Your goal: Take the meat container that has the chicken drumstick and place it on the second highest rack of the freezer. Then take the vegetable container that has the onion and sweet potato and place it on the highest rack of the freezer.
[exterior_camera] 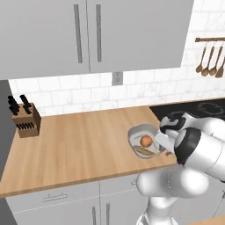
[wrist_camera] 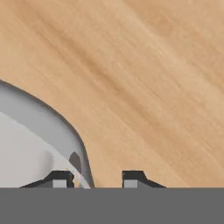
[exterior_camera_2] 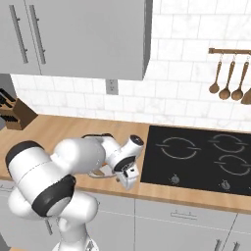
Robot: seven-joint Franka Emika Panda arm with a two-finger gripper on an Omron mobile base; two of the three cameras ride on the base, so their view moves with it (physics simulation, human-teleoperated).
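Our gripper [wrist_camera: 92, 178] straddles the right rim of the vegetable container [exterior_camera: 139, 132], one finger inside, one outside, jaws narrowed but not visibly clamped.

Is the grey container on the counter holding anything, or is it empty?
Holding food: the grey plastic container on the wooden counter has a round orange onion and an elongated brown sweet potato inside.
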